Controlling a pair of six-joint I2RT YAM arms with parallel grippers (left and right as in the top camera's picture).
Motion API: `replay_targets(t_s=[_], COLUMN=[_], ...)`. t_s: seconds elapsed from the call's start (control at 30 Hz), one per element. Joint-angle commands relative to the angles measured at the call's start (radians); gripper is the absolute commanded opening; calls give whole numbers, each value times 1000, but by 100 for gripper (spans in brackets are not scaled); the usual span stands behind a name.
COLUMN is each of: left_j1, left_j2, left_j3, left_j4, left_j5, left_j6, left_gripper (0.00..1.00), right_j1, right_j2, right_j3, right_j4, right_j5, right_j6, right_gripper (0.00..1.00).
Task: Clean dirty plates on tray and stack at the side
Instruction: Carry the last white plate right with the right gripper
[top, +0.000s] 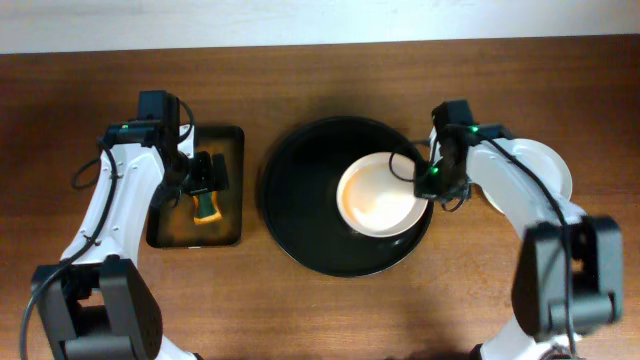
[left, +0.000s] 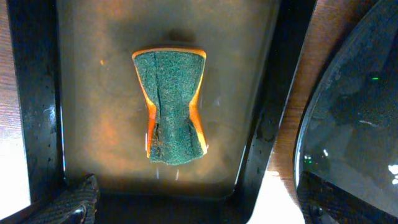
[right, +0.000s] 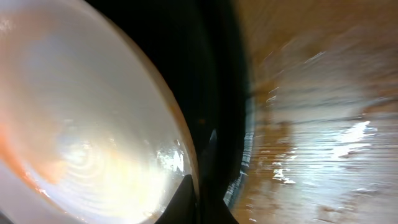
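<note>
Overhead looks down; wrists close — sharing round tray (top: 300, 222).

A white plate (top: 378, 197), smeared orange, is held by the right gripper over the right half of the round black tray (top: 290, 205). We see a second white plate (top: 550, 163) just right on the table (top: 320, 320), and a green-and-orange sponge (left: 171, 106) flat in its rectangular tray (left: 37, 93).

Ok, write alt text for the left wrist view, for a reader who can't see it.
A green-topped sponge with orange edges lies centred in a shallow dark rectangular tray, seen from above. At right, beyond a strip of wooden table, curves the glossy rim of a round black tray.
</note>
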Motion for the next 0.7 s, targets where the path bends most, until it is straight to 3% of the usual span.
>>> replay_targets(t_s=[0.0, 0.1, 0.23, 0.67], left_j1=[-4, -4, -4, -10], left_j2=[-17, -17, -17, -17], left_j3=[13, 13, 13, 13], left_j4=[1, 2, 5, 17], left_j5=[11, 10, 11, 10], left_j6=[13, 13, 12, 13], left_gripper=[100, 99, 99, 100], right_j1=[5, 72, 270, 675], right_j2=[-131, -180, -181, -181], right_j3=[33, 33, 33, 33], right_j4=[-3, -4, 0, 36], right_j5=[132, 314, 666, 1223], right_j6=[-55, -68, -13, 42], right_gripper=[4, 4, 4, 4])
